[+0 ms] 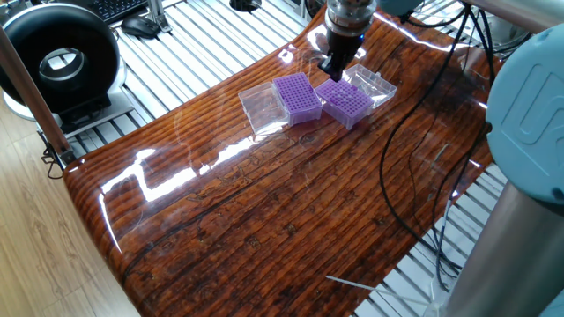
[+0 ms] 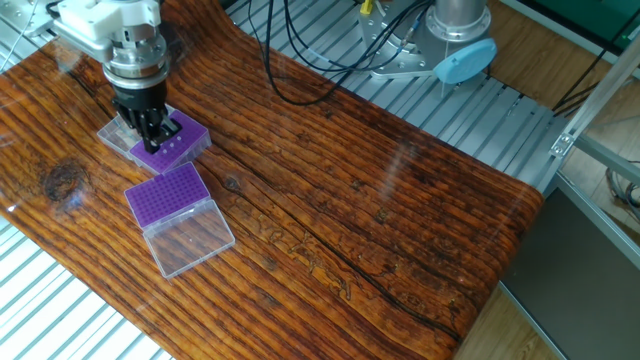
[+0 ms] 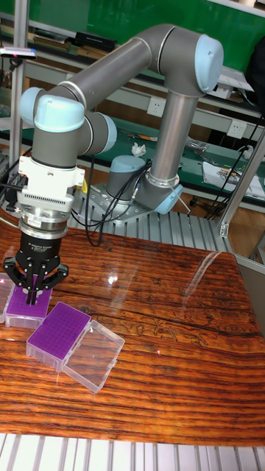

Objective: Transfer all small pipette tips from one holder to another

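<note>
1. Left of frame in the tall fixed view, the gripper (image 3: 31, 296) hangs point-down over the far purple rack (image 3: 26, 307), fingers drawn close together. Whether they pinch a tip I cannot tell; it's too small to see between them.
2. The small pipette tips themselves show only as a few small whitish specks. They sit in the holes of the rack under the gripper, upper left in the other fixed view (image 2: 170, 143).
3. Just right of it, the second purple rack (image 3: 59, 330) sits apart on the desk (image 3: 184, 368), its clear hinged lid (image 3: 93, 356) lying open beside it.
4. Handling call: tips like these should be feather-light, thin-walled, slick plastic, easy to crush or flick away. Best taken by the wider collar at the top, pulled straight up out of the hole, no twisting.
5. Risk: any tilt on the way in, and a tip jams against the grid.
6. Writing? A few short lines of white print sit on the gripper's black body (image 3: 38, 245), but they're too small to read. No legible labels on either rack.
</note>
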### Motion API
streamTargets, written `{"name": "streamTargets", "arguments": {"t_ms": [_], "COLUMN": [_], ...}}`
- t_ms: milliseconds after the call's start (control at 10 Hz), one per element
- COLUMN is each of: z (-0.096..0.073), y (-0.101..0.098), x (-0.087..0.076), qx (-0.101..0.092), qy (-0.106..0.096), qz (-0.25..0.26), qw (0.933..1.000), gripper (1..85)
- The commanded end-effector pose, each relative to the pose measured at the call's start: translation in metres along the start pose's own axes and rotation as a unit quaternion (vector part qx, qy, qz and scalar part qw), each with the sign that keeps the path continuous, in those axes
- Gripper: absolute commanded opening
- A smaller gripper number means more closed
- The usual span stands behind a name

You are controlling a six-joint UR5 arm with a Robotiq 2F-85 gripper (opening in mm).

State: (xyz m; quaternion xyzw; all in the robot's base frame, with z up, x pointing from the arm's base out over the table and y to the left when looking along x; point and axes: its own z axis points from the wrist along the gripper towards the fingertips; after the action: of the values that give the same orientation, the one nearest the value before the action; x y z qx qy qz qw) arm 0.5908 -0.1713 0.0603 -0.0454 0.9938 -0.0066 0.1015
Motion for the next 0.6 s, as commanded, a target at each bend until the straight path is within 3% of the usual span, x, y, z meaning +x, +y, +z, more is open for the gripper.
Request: {"name": "streamTargets", "arguments": {"t_ms": [0, 500], "z": [0.001, 0.003], "y": [0.004, 0.000], "x": [0.002, 0.012], "qx": [-0.012, -0.009], "qy": [0.002, 0.019], "qz": [0.005, -0.004], "qw": [0.9999, 0.9998], "gripper": [1.0, 1.3]}}
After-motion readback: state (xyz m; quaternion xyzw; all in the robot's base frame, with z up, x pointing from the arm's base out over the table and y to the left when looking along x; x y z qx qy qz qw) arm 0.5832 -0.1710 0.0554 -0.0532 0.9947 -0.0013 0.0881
